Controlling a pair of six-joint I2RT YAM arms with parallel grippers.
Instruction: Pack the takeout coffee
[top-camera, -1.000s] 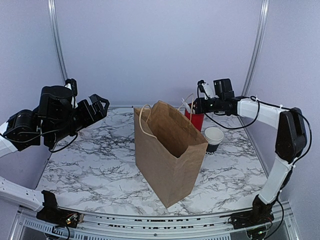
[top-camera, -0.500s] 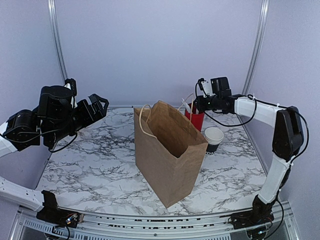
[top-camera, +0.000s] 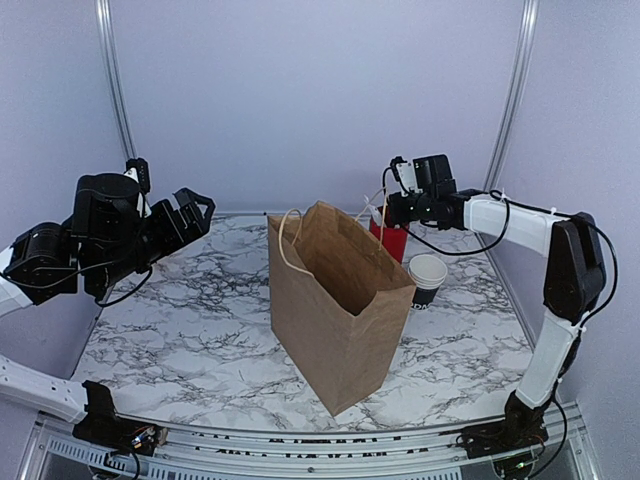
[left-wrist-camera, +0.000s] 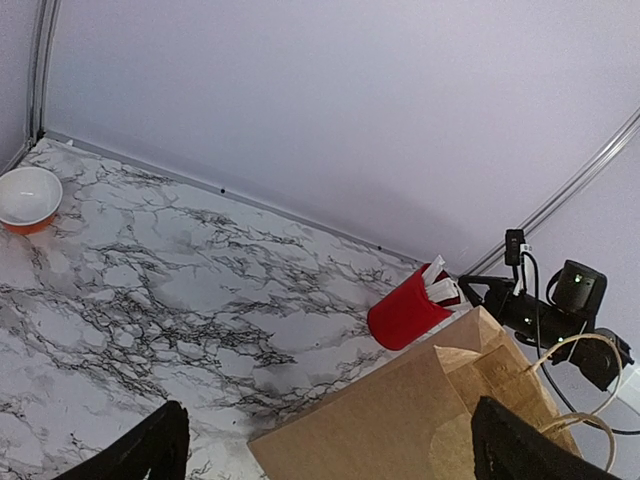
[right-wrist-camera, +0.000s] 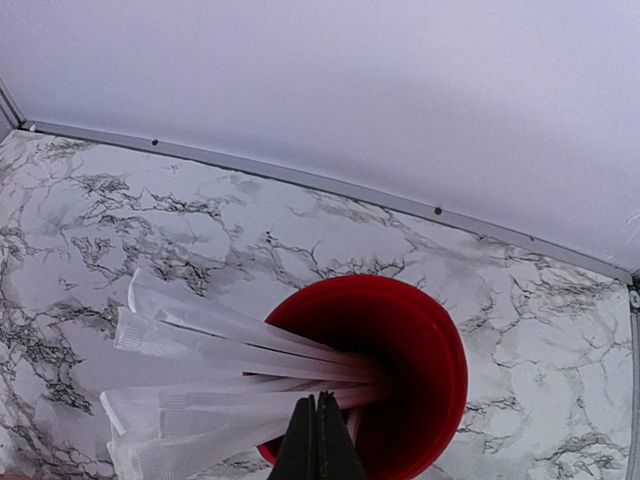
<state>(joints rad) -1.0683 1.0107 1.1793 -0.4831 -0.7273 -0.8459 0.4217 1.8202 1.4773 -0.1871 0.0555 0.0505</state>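
The lidded black takeout coffee is in view right of the bag. An open brown paper bag (top-camera: 335, 310) stands upright mid-table; it also shows in the left wrist view (left-wrist-camera: 400, 430). My right gripper (right-wrist-camera: 318, 402) is shut, its fingertips pressed together just above the red cup (right-wrist-camera: 420, 350) and over the white wrapped utensils (right-wrist-camera: 200, 340) that lean out of it. In the top view the right gripper (top-camera: 386, 212) hovers over the red cup (top-camera: 392, 240) behind the bag. My left gripper (top-camera: 192, 205) is open and empty, held high at the left.
The black takeout coffee with a white lid (top-camera: 427, 272) stands right of the bag, in front of the red cup (left-wrist-camera: 405, 312). A small orange and white bowl (left-wrist-camera: 28, 197) sits at the far left by the back wall.
The right gripper has shifted slightly left and back, over the red cup. The left arm has barely moved.
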